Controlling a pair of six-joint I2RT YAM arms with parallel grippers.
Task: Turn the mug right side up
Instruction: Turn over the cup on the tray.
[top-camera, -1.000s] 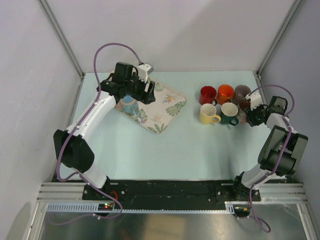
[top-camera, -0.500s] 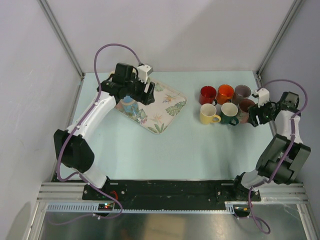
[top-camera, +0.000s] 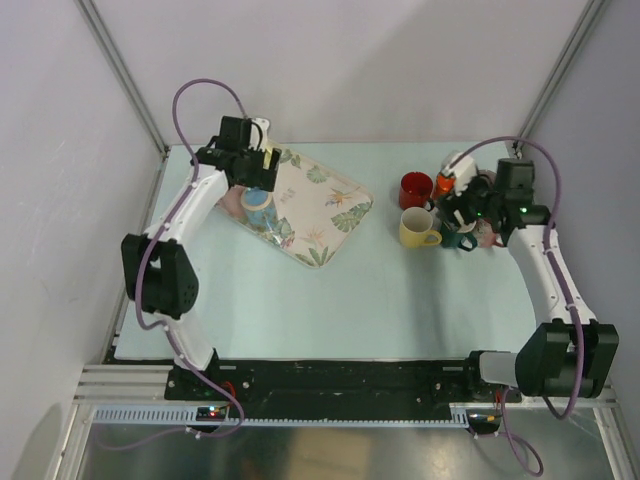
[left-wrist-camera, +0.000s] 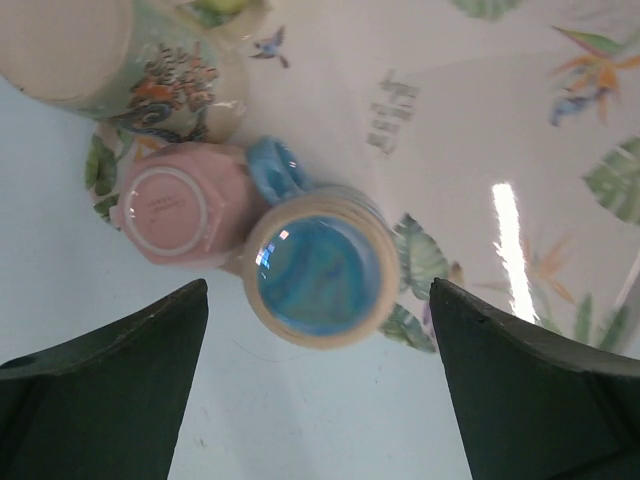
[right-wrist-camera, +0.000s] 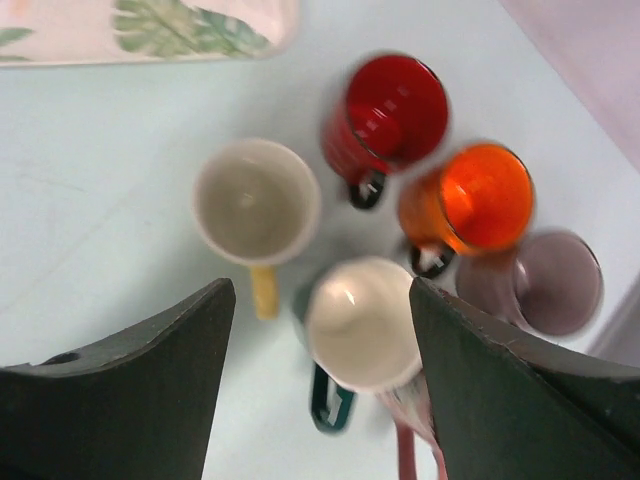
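A pink mug (left-wrist-camera: 172, 208) stands upside down, base up, at the left end of the floral tray (left-wrist-camera: 480, 120). Touching its right side is a blue mug (left-wrist-camera: 320, 268), upright with its mouth open to me. My left gripper (left-wrist-camera: 318, 290) hangs open above these two with nothing between its fingers; from above it (top-camera: 262, 172) sits over the tray's (top-camera: 322, 200) left end. My right gripper (right-wrist-camera: 320, 290) is open and empty above a cluster of upright mugs, over the green mug (right-wrist-camera: 362, 325).
A floral mug (left-wrist-camera: 120, 70) stands behind the pink one. On the right are a yellow mug (right-wrist-camera: 255, 205), a red mug (right-wrist-camera: 395, 115), an orange mug (right-wrist-camera: 482, 195) and a purple-grey mug (right-wrist-camera: 552, 280). Walls enclose the table on three sides.
My left gripper has shifted left and back over the tray's end and opened wider. My right arm has swung in from the right edge to above the mug cluster, jaws opening.
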